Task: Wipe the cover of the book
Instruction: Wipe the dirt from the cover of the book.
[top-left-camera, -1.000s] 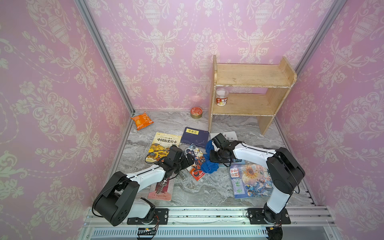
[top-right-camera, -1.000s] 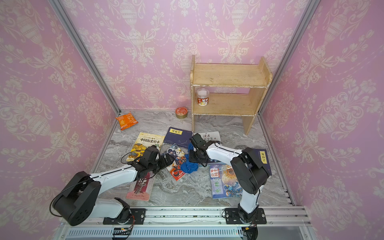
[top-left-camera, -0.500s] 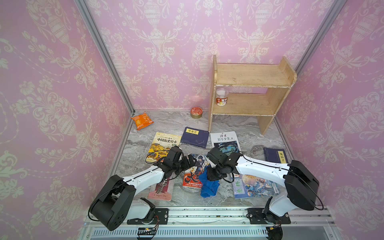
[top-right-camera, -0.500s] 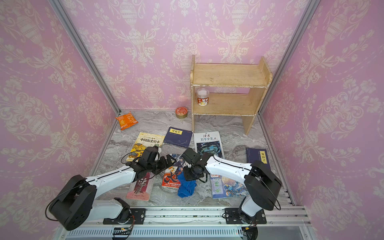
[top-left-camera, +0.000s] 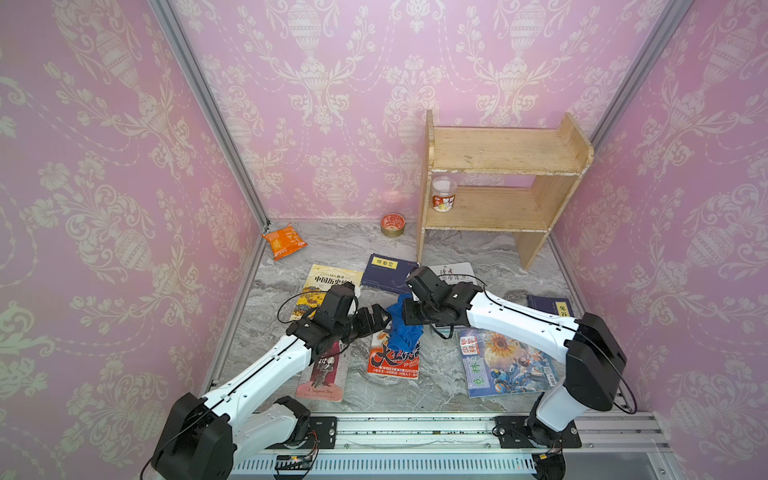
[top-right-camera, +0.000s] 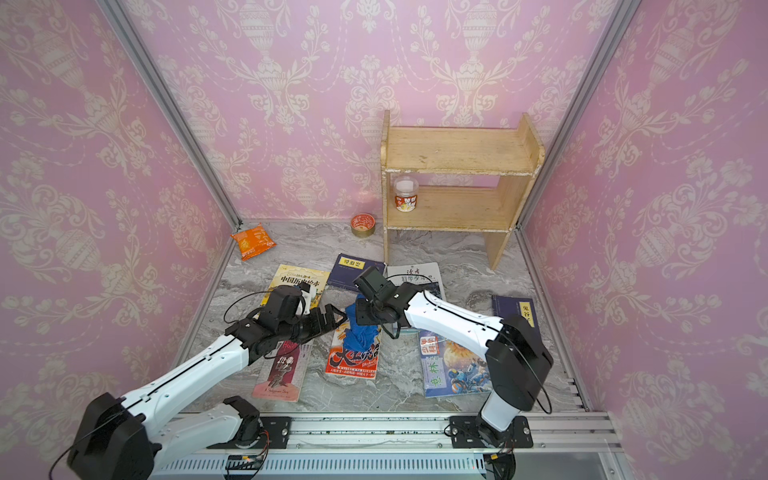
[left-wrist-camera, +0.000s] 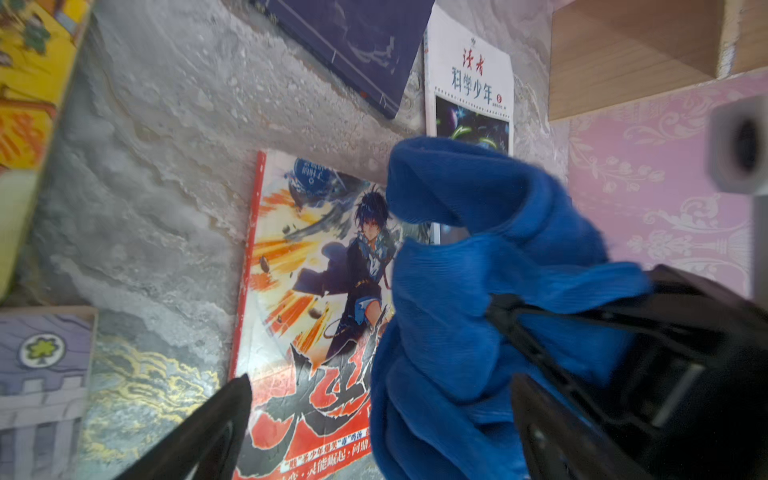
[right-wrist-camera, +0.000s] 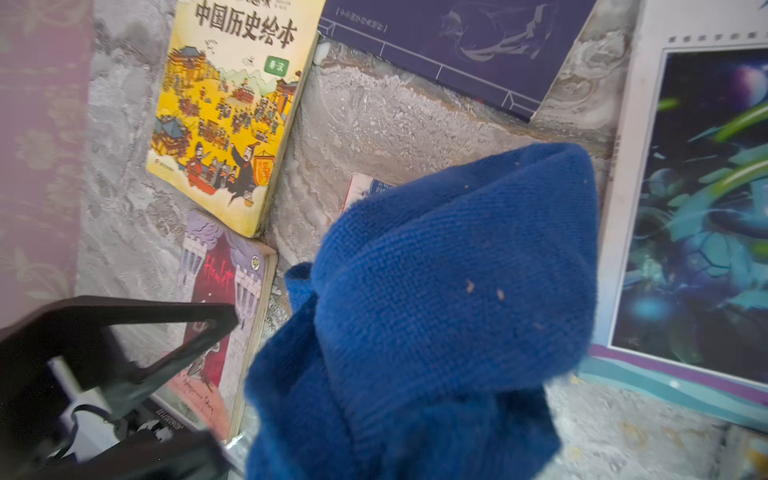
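Observation:
The book (top-left-camera: 395, 361) with a red and orange comic cover lies flat on the marble floor in both top views (top-right-camera: 353, 361) and in the left wrist view (left-wrist-camera: 307, 291). A crumpled blue cloth (top-left-camera: 403, 326) (left-wrist-camera: 478, 291) hangs over its far end. My right gripper (top-left-camera: 409, 316) is shut on the cloth. In the right wrist view the cloth (right-wrist-camera: 436, 311) hides the jaws. My left gripper (top-left-camera: 376, 319) (left-wrist-camera: 382, 440) stands open at the book's left edge, right beside the cloth, holding nothing.
Other books lie around: yellow (top-left-camera: 328, 286), dark blue (top-left-camera: 388, 272), a white magazine (top-left-camera: 453, 272), a sunflower magazine (top-left-camera: 507, 361), a Hamlet paperback (top-left-camera: 324, 374). A wooden shelf (top-left-camera: 503, 187) holding a cup (top-left-camera: 444, 199) stands at the back, with a tin (top-left-camera: 392, 224) and snack bag (top-left-camera: 284, 241).
My right gripper dragged the cloth down to the book's near end, then lifted it back over its far end. The left arm has risen beside the book.

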